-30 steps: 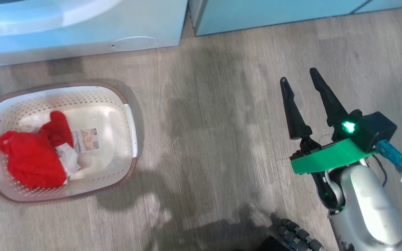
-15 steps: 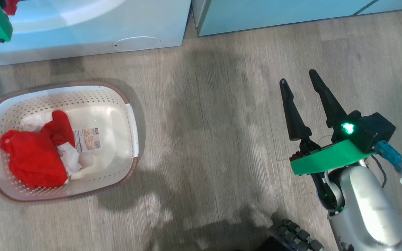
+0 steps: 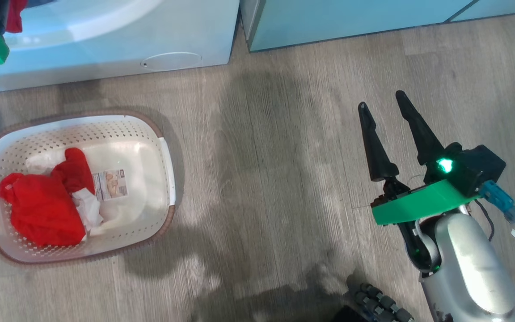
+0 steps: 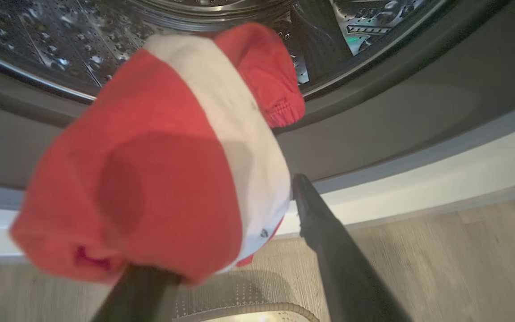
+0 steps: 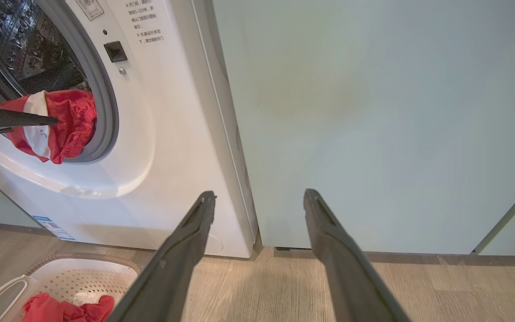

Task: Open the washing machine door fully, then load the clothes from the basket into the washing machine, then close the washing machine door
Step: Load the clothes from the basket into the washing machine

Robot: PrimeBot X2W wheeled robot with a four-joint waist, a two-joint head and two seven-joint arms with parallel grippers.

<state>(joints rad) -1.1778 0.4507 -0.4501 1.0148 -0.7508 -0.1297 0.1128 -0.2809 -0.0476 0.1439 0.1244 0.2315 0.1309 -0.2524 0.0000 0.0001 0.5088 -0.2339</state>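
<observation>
Washing machine (image 5: 163,134), white and front-loading, stands on the grey wood-grain floor (image 3: 262,156). Its round opening is uncovered, exposing the grey gasket (image 4: 396,112) and the perforated steel drum (image 4: 61,36). A round service flap (image 3: 171,60) sits low on the front panel and a blue energy sticker (image 5: 54,227) near the bottom corner. The pale teal cabinet (image 5: 373,112) stands just beside the machine on the robot's right.

The white perforated plastic basket (image 3: 105,129), brown-rimmed and with white side handles, sits on the floor in front of the machine, towards the robot's left. The bright red and white clothes (image 3: 43,210) lie bundled in its left half. A paper label (image 3: 111,184) on the basket floor touches the bundle's edge.

A red garment with a white band (image 4: 159,170) lies across the lower lip of the opening, over the gasket, with part hanging outside. The left gripper (image 4: 239,197) is at that opening, jaws released and spread wide. The fabric covers one fingertip, and the other fingertip sits at the edge of the white band. I cannot tell whether the covered finger bears the fabric.

The right gripper (image 3: 382,100) hovers over bare floor, well apart from the basket. Its jaws are released, with nothing between them.
</observation>
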